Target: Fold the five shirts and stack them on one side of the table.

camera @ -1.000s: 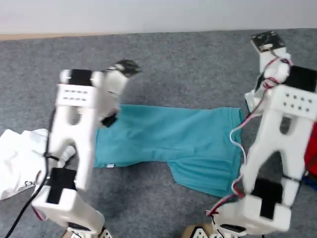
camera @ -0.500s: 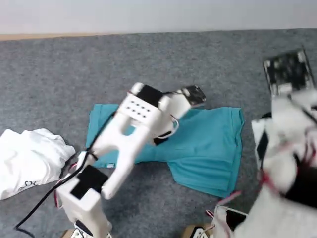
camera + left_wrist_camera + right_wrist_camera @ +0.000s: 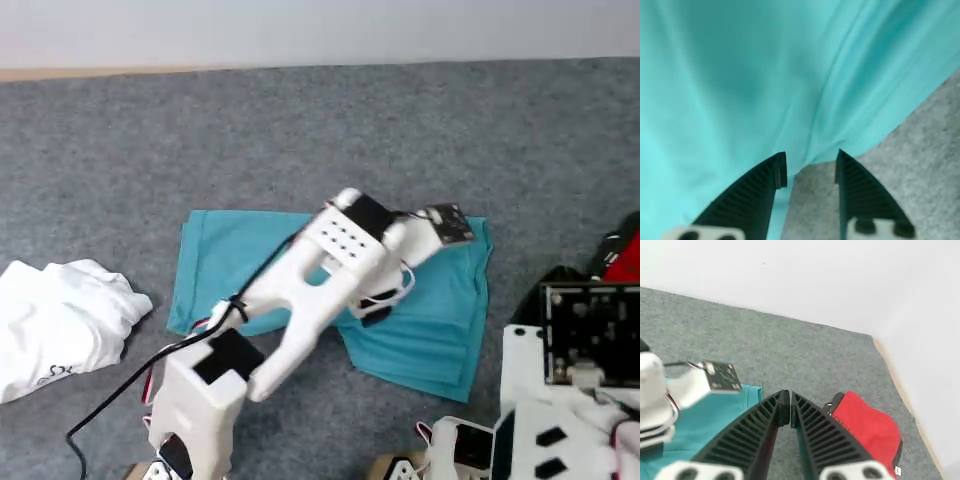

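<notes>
While R tool (image 3: 789, 409) sits tips-together, L tool (image 3: 810, 167) hangs low, apart, over teal shirt (image 3: 245, 255).

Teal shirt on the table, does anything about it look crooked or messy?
Yes. The teal shirt is spread flat but lopsided: in the high view one end is wider than the other, leaving a stepped, creased edge. The white shirt, lying apart from it, is a crumpled heap.

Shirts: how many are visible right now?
3: teal shirt spread flat in the middle; white shirt crumpled at the high view's left edge; red shirt at its right edge, partly cut off. The task names five, so others may be hidden or out of frame.
</notes>
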Controlling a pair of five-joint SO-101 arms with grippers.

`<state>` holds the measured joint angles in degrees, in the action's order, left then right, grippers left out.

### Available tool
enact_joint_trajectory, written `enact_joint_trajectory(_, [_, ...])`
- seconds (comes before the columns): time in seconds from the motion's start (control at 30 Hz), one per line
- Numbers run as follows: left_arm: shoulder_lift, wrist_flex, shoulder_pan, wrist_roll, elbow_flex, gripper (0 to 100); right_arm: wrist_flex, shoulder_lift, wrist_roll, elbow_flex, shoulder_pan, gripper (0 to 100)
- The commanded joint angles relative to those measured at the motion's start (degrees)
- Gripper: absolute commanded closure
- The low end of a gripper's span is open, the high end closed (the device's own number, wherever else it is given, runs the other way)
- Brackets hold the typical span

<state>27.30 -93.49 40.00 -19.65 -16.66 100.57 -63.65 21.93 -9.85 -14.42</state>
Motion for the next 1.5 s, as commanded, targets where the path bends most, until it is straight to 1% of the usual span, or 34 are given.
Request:
enact_joint_trajectory(0.0, [1.6,-1.7,3.8,0.6,-4.6,81,2.2,-0.2,-0.6,-0.1,-0.5,98.7])
enact_joint_trajectory(0.13, [5.2,-4.4,8.1,0.3,-9.1,79,2.2,-0.2,-0.7,-0.1,-0.7,98.7])
enact_joint_trajectory(0.23, [8.2,-6.1,10.0,-2.7,-12.5,79,2.0,-0.2,-0.7,-0.1,-0.6,98.7])
enact_joint_trajectory(0.53, [16.0,-6.9,10.7,-7.6,-19.8,79,1.9,0.0,-0.6,-0.1,-0.5,98.7])
enact_joint_trajectory(0.63, [17.1,-6.9,11.7,-8.7,-20.1,79,1.9,0.2,-0.5,-0.1,-0.5,98.7])
enact_joint_trajectory(0.97, [17.1,-6.9,13.7,-8.6,-20.2,79,1.9,0.3,-0.5,0.0,-0.5,98.7])
enact_joint_trajectory(1.2, [13.5,-7.0,16.4,-8.4,-20.3,79,1.8,0.3,-0.4,0.0,-0.5,98.7])
enact_joint_trajectory(1.47, [18.1,-6.9,15.2,-8.7,-20.7,79,1.8,0.3,-0.4,0.0,-0.6,98.7])
